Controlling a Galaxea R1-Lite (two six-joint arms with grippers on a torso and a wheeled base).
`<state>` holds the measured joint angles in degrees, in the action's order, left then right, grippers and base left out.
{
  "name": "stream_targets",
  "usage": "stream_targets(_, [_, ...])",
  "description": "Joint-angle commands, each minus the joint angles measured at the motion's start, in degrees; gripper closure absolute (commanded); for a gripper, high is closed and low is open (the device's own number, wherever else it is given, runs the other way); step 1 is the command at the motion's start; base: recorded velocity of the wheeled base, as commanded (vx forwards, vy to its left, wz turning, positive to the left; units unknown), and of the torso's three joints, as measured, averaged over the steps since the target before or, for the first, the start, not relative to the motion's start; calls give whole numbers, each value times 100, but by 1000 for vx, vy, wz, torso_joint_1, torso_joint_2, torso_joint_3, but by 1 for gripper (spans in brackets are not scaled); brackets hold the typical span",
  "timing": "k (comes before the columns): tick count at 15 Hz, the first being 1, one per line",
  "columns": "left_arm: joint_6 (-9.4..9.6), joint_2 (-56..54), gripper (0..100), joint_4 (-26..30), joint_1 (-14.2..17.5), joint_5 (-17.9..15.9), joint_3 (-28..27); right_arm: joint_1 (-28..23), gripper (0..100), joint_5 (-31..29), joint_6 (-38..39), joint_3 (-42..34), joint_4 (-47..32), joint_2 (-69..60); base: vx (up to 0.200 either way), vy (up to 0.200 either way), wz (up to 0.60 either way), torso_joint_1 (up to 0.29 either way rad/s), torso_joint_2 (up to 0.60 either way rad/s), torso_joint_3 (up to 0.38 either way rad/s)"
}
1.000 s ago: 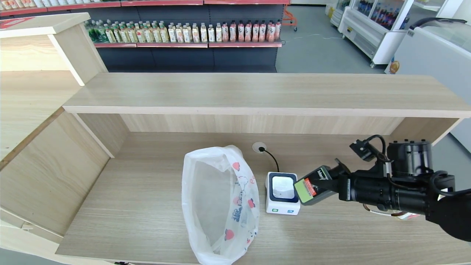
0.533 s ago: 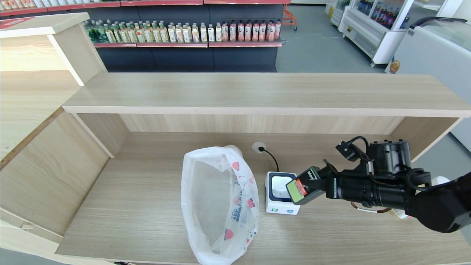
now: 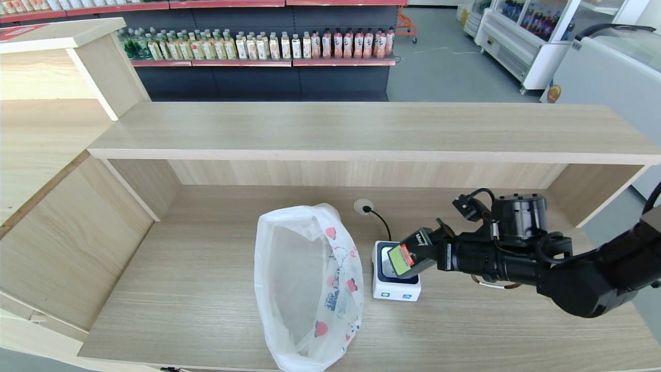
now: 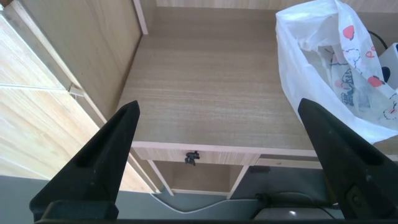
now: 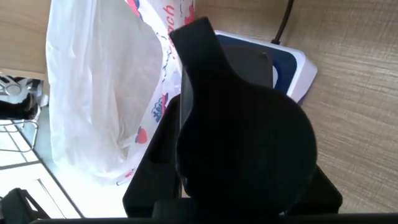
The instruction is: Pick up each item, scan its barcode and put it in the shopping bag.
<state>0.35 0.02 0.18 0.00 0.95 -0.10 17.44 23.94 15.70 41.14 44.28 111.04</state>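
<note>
Box (image 3: 408,256) is small and dark with a green and red label on the face turned toward the camera, plus some white print on its dark top side. The right gripper (image 3: 431,247) is clamped on it from behind, holding it tilted in the air right over the scanner (image 3: 396,288), so the box hides part of the blue scan window. A second ago the box hung off to the scanner's right, and the arm has carried it left and a bit farther back since then. Bag (image 3: 304,279) and scanner haven't budged. The bag is white plastic with red hearts and cartoon print. It stands open on the bench (image 3: 206,289) just left of the scanner. A black cable (image 3: 382,223) runs from the scanner back to a round grommet (image 3: 364,206). Left gripper (image 4: 219,107) has its fingers wide apart with nothing between them, out past the bench's near edge, with the bag off to one side. Rows of bottles (image 3: 258,45) sit on a store shelf (image 3: 263,63) way behind.
</note>
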Motion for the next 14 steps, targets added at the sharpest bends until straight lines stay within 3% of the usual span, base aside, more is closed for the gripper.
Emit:
stream_targets(1, [0, -2, 0, -1, 0, 2, 1, 136, 100, -12, 3, 17, 222, 313, 0, 0, 0, 0, 0, 0])
stream_targets(10, [0, -2, 0, -1, 0, 2, 1, 312, 100, -232, 3, 96, 696, 822, 0, 0, 0, 0, 0, 0])
stream_targets(14, [0, -2, 0, -1, 0, 2, 1, 312, 100, -258, 363, 175, 688, 357, 0, 0, 0, 0, 0, 0])
